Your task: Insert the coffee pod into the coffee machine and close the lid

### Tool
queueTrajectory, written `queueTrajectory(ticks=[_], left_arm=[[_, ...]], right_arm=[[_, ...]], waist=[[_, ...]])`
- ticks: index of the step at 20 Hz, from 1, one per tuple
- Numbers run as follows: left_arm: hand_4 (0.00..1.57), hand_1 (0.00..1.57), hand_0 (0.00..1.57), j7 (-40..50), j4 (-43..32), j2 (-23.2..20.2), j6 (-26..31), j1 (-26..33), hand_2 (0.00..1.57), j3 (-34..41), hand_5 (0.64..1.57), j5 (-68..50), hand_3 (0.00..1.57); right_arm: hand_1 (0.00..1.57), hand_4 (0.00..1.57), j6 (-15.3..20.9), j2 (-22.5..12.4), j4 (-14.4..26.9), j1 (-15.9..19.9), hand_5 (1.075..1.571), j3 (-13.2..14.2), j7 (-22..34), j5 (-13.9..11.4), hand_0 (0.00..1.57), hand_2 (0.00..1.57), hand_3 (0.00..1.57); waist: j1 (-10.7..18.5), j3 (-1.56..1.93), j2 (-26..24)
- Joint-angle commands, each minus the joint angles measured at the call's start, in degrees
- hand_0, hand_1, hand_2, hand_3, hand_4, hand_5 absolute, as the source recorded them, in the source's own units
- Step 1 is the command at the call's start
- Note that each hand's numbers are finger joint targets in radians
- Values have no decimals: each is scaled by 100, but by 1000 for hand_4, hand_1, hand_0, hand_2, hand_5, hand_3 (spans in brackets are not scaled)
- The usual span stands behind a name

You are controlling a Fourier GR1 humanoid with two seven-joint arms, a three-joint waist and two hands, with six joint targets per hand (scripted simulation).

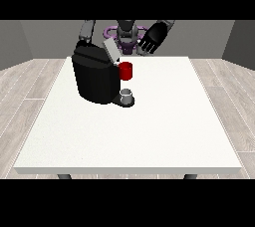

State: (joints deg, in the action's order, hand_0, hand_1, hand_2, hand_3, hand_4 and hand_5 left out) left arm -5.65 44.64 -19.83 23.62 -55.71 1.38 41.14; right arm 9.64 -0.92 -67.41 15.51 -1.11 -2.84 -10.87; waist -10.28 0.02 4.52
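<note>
One white table [149, 136] stands on a pale plank floor, bearing one black coffee machine [94, 77] with its lid [110, 50] tilted up. One red thing at the machine [126, 70], one grey thing [127, 95] below. My hand at the view's right [153, 37] hangs spread, holding nothing.

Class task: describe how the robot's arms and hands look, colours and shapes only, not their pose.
The hand at the view's right is black, with a broad palm and several thick fingers. Its arm is grey. At the view's left only a grey arm segment with darker edges and part of its black hand show above the coffee machine; the rest of the hand is hidden. No cables or markings are visible.
</note>
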Motion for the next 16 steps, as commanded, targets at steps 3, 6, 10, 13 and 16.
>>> queueTrajectory(ticks=[3,6,10,13,16], left_arm=[[489,1195,1195,386,-216,23,-36,-517,1240,345,1571,-113,1260],[470,1216,1216,529,-312,-143,0,-893,1265,466,1571,-112,1256],[482,1225,1225,319,-309,-356,61,-952,1279,378,1571,26,1251],[478,1225,1225,154,-524,-547,50,-998,1284,591,1571,-81,1233],[478,1290,1290,159,-562,-733,151,-1337,1319,644,1571,-69,1261]], right_arm=[[0,0,125,88,-409,122,1571,-335,56,-66,0,0,0],[0,0,-72,-95,-583,607,1571,-63,489,-20,0,0,0],[0,0,62,-111,-632,587,1571,79,403,12,0,0,0],[0,37,75,-3,-922,481,1571,-214,553,-176,0,0,0],[0,263,109,-63,-914,685,1571,-5,436,-61,0,0,0]], waist=[[-372,-1,172],[-578,-2,406],[-524,-1,538],[-697,-3,617],[-779,-1,934]])
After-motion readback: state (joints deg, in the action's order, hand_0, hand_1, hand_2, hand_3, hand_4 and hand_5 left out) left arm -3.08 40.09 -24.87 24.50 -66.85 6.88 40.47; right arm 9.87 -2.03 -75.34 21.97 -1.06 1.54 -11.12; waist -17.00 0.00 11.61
